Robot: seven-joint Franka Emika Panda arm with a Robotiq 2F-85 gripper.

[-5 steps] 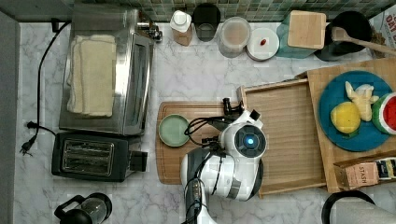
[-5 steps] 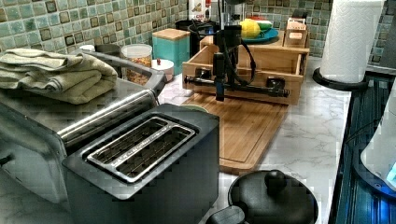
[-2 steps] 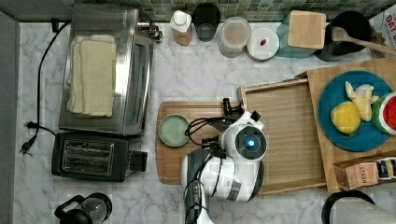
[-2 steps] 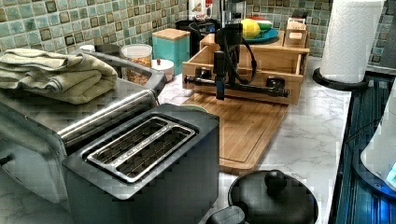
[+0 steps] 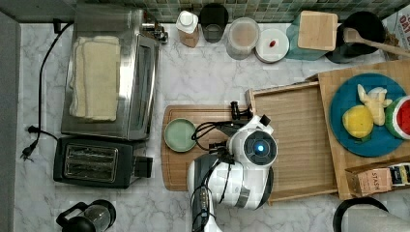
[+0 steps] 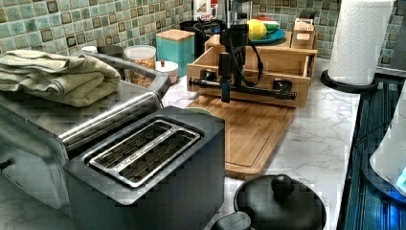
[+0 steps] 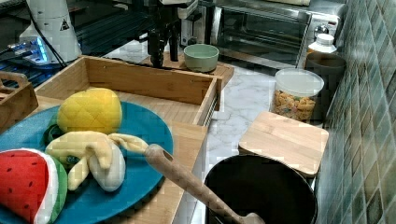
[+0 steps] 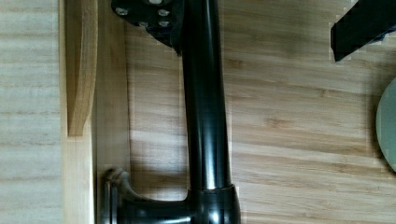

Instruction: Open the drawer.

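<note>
The light-wood drawer stands pulled out from under the wooden top that carries the blue plate. Its long black bar handle runs along the front, over the cutting board. My gripper points down at the handle, near the left view's left end. In the wrist view the handle sits between the fingers of my gripper. One finger stands well away from the bar, so the gripper is open. From the right view the gripper hangs just beyond the drawer's front wall.
A cutting board with a green bowl lies in front of the drawer. A black toaster and a toaster oven stand at the top view's left. Jars line the tiled wall. A paper towel roll stands by the drawer.
</note>
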